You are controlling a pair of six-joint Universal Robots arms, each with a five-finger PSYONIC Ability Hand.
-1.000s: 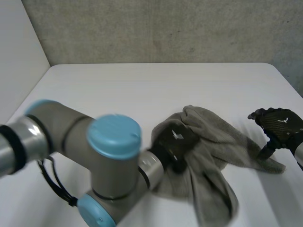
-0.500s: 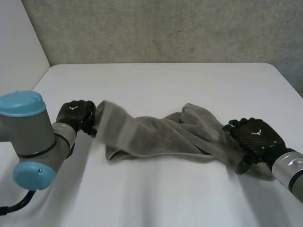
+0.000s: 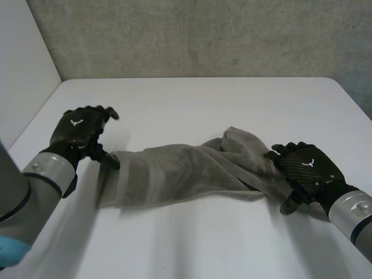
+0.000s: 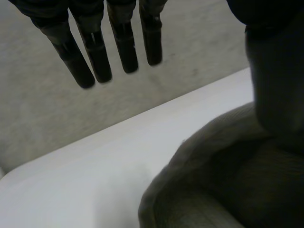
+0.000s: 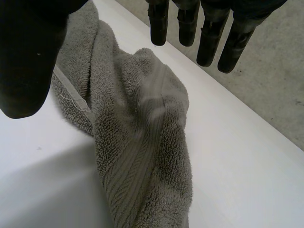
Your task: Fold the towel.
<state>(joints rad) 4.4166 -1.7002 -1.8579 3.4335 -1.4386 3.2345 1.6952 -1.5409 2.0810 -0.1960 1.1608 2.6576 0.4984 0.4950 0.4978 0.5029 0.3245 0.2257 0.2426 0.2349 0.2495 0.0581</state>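
White table (image 3: 192,99), crumpled grey towel (image 3: 192,171) across it

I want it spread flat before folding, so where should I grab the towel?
Probably the towel's left end, at a corner, coming from the left with the left robot hand. That end lies fanned out flat with its edge exposed; the middle and right end are bunched.

The left hand (image 3: 78,131) has swung from mid-frame to the left side, drawing the towel (image 3: 186,174) out from a heap into a long band, and its fingers (image 4: 97,61) now spread straight. The right hand (image 3: 305,168) has come in from the right edge onto the towel's right end.
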